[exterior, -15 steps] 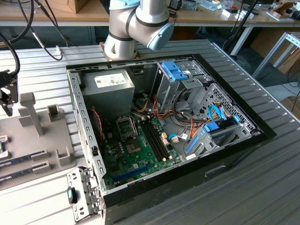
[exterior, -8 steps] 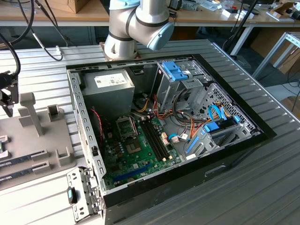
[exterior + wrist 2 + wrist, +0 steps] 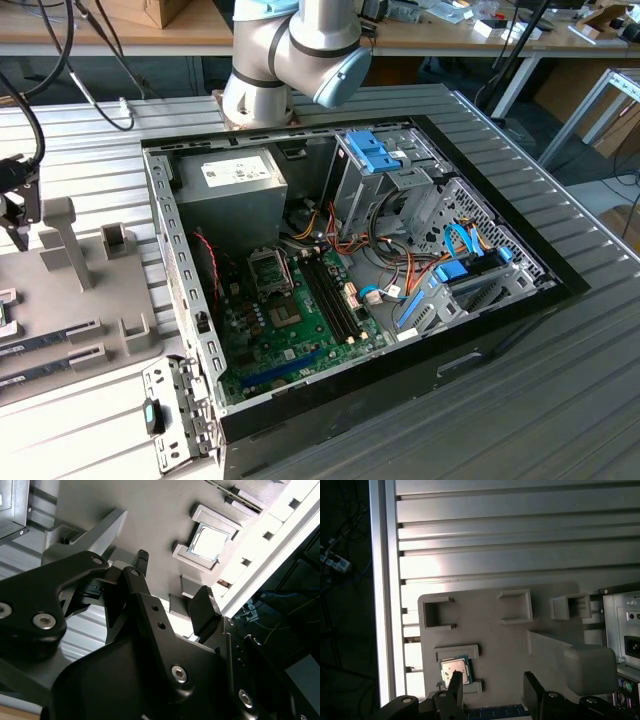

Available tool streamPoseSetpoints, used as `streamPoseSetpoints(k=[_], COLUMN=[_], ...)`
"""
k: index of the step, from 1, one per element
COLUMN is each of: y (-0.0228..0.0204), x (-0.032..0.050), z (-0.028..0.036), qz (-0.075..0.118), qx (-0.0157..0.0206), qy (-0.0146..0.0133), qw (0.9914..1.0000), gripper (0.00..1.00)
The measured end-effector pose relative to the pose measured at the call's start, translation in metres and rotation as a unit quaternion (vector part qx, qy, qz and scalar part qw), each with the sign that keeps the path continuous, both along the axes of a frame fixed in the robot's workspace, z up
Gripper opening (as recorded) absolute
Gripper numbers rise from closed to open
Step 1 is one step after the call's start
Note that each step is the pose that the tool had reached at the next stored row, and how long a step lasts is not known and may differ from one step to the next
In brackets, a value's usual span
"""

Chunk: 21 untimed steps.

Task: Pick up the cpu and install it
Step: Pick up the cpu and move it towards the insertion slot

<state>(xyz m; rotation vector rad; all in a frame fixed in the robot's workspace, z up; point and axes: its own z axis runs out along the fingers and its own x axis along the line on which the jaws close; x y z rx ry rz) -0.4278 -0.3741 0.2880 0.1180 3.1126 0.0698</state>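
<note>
We judge the task barely begun: the cpu [image 3: 454,669] is not yet picked up, and all of the installing is left. It lies flat, metal top up, in its holder [image 3: 457,652] on the grey tray [image 3: 495,640], close to the tray's corner and just beside the tray edge that runs along the bench's rail. In the exterior view the case [image 3: 480,320] lies open on the bench, and the socket [image 3: 268,268] on its board looks bare, as far as we can tell.

The claw [image 3: 172,585] stands part open and has hold of nothing; we see bare tray between its fingers [image 3: 202,607]. It hangs over the tray, near the cpu but not around it. In the second wrist view the cpu [image 3: 209,541] sits beyond the fingertips, apart from them. In the first wrist view one fingertip crosses the chip's edge, so the cpu lies off to that finger's side rather than in the gap. The claw is well above it.
</note>
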Motion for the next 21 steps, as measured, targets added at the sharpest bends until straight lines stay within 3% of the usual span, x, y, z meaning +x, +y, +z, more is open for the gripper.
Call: streamPoseSetpoints(k=[21], y=[0.0], x=[0.0], z=[-0.0074], qz=[0.0], qx=[0.0], qy=[0.0], qw=[1.0], gripper=[0.6])
